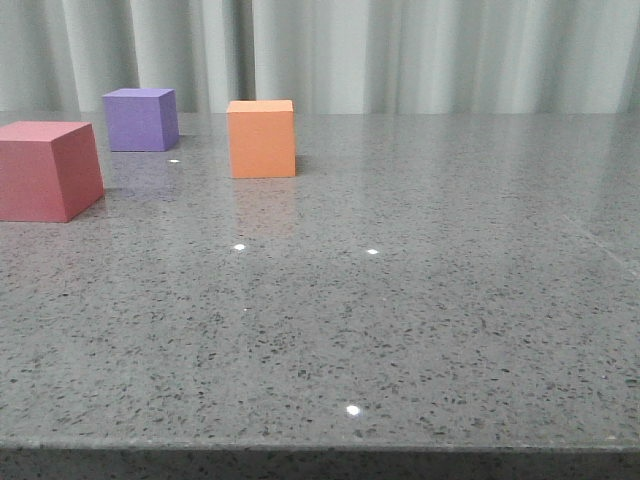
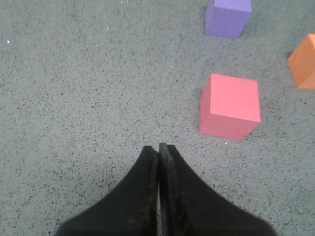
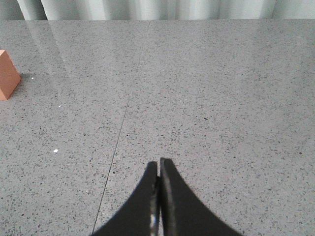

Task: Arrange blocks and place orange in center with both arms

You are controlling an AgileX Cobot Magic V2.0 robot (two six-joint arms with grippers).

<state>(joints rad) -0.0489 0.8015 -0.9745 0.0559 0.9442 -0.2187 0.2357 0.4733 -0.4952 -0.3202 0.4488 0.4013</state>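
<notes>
In the front view the pinkish-red cube [image 1: 45, 170] sits at the left edge, the purple cube [image 1: 141, 119] stands behind it, and the orange cube [image 1: 261, 138] stands to their right. No arm shows in the front view. My left gripper [image 2: 158, 146] is shut and empty above the table; the pinkish-red cube [image 2: 230, 105] lies a short way beyond it to one side, with the purple cube [image 2: 228, 17] and the orange cube [image 2: 304, 61] farther off. My right gripper [image 3: 159, 161] is shut and empty over bare table, far from the orange cube [image 3: 8, 74].
The grey speckled table [image 1: 420, 300] runs to a front edge at the bottom of the front view. A pale curtain [image 1: 400, 50] hangs behind the table. A thin seam line [image 3: 118, 142] crosses the tabletop in the right wrist view.
</notes>
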